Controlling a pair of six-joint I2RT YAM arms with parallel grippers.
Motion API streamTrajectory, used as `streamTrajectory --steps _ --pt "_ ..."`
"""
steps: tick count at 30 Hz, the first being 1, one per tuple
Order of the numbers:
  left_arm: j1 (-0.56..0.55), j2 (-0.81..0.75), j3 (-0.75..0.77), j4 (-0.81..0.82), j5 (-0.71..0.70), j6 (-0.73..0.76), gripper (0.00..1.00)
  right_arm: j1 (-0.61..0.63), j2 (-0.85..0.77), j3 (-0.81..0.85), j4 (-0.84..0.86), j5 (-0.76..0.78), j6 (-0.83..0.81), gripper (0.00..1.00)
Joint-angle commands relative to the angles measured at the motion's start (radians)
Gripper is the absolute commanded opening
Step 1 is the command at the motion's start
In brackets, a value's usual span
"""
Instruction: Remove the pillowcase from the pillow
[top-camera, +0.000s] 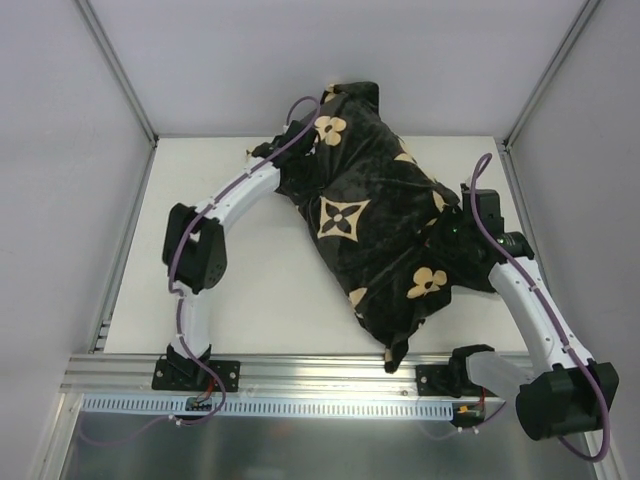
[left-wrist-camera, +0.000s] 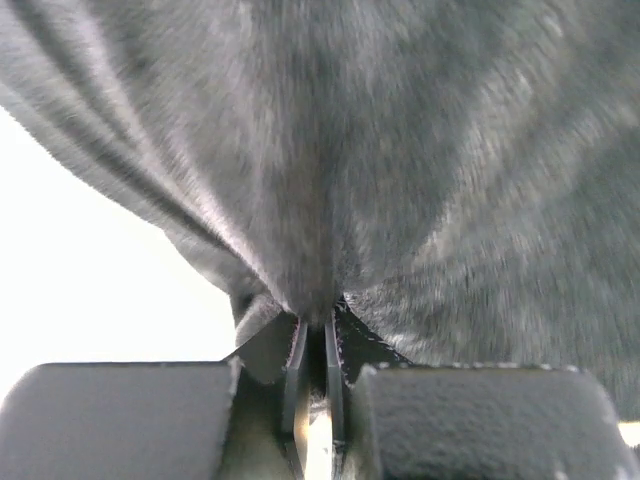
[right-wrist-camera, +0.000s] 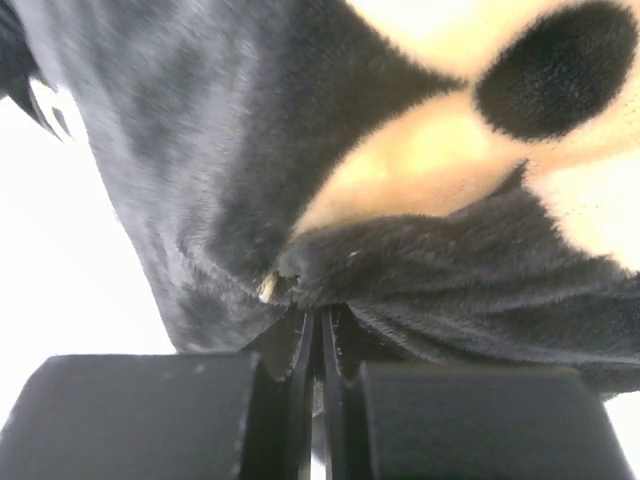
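Note:
The black velvety pillowcase (top-camera: 370, 230) with tan flower motifs lies bunched and diagonal across the table, from the far middle to the near edge. The white pillow is hidden inside it. My left gripper (top-camera: 288, 165) is at the cover's far left side, shut on a fold of black fabric (left-wrist-camera: 330, 200); its jaws are pressed nearly together. My right gripper (top-camera: 450, 232) is at the cover's right side, shut on a fold of the pillowcase (right-wrist-camera: 400, 260) next to a tan flower print (right-wrist-camera: 470, 130).
The white table (top-camera: 230, 300) lies inside a walled bay with metal corner posts (top-camera: 115, 65). An aluminium rail (top-camera: 320, 370) runs along the near edge, and a corner of the cover hangs over it (top-camera: 393, 355).

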Motion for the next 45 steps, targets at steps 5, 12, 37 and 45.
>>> streamTrajectory --steps 5,12,37,45 --pt "-0.017 -0.535 -0.49 -0.017 -0.125 -0.049 0.0 0.111 0.025 0.146 0.071 -0.128 -0.057 0.01" --pt "-0.022 -0.849 -0.709 0.005 -0.126 -0.049 0.03 0.261 0.172 0.216 0.194 -0.197 0.015 0.01" --pt "-0.528 -0.295 0.068 -0.279 -0.321 0.142 0.88 -0.26 -0.203 -0.122 -0.035 -0.243 -0.063 0.9" --pt "-0.542 -0.117 0.182 -0.32 -0.281 0.121 0.84 -0.262 -0.224 -0.155 -0.061 -0.242 -0.098 0.9"
